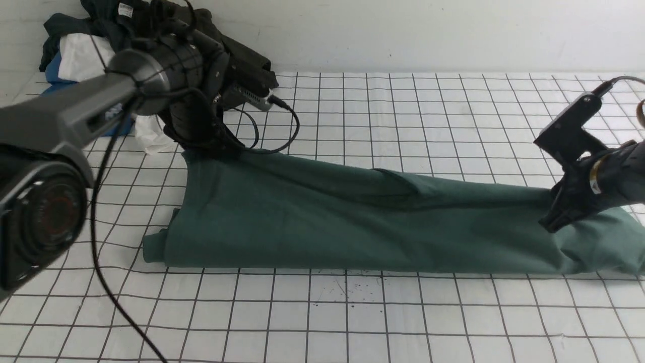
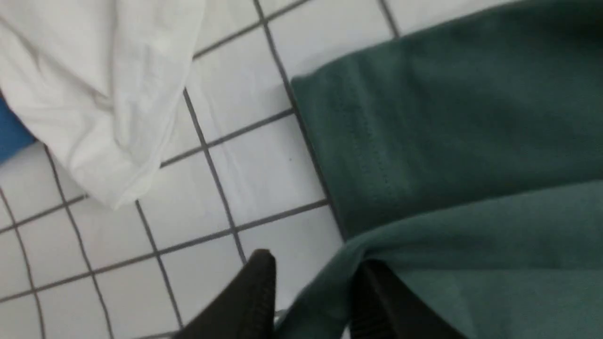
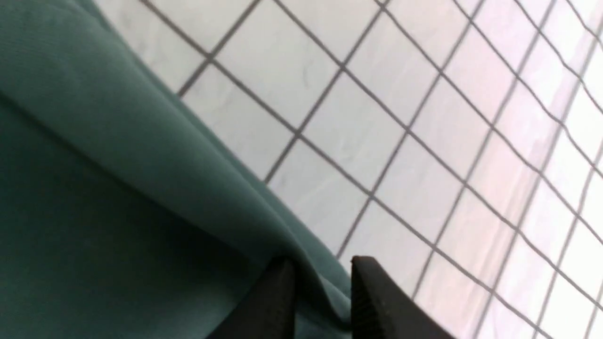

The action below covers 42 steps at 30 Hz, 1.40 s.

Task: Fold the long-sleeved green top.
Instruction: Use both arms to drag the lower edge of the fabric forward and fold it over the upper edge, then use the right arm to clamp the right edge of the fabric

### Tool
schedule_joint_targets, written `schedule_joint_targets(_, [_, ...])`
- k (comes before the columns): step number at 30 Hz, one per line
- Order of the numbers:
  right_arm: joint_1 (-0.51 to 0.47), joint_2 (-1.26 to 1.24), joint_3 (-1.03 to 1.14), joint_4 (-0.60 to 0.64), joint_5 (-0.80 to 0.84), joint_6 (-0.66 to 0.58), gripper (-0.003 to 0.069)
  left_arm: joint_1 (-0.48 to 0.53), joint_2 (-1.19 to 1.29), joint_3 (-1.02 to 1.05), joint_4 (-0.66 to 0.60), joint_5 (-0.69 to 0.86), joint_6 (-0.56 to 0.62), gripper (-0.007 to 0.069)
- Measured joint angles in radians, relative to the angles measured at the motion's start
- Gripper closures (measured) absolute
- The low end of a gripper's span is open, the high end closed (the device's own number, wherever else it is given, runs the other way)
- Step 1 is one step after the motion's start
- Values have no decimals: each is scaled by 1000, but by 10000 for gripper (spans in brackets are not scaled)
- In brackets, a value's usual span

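Note:
The green long-sleeved top (image 1: 352,222) lies folded into a long band across the gridded table, from left to the right edge of the front view. My left gripper (image 1: 211,146) is down at the band's far left corner. In the left wrist view its fingers (image 2: 259,292) stand apart, with the top's edge (image 2: 447,117) running loose between them and white table showing beside it. My right gripper (image 1: 554,222) rests on the band's right end. There its jaws (image 3: 322,278) are parted around a fold of the green cloth (image 3: 94,188).
A heap of clothes sits at the back left: a dark garment (image 1: 242,55), a white one (image 1: 80,55) (image 2: 94,84) and a blue one (image 2: 12,136). The left arm's black cable (image 1: 282,126) loops over the table. A white wall stands behind.

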Motion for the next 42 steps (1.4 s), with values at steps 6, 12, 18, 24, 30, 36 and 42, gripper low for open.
schedule_joint_targets(6, [43, -134, -24, 171, 57, 50, 443, 2, 23, -143, -22, 155, 25, 267])
schedule_joint_targets(12, [197, -161, -33, 642, 163, -282, 650, 2, -98, -113, -277, 175, 124, 286])
schedule_joint_targets(18, [225, 33, -67, 1068, 230, -716, 672, -26, -198, 92, -485, 175, 230, 383])
schedule_joint_targets(24, [225, 230, -259, 1245, 221, -824, 673, -70, -255, 356, -537, 166, 262, 494])
schedule_joint_targets(30, [225, 396, -498, 1157, 180, -730, 673, -77, -320, 526, -540, 70, 263, 558])
schedule_joint_targets(36, [182, 469, -744, 952, 194, -298, 673, -77, -373, 605, -540, 8, 262, 560])
schedule_joint_targets(42, [136, 449, -969, 886, 482, -128, 673, -77, -425, 618, -540, -67, 262, 560])
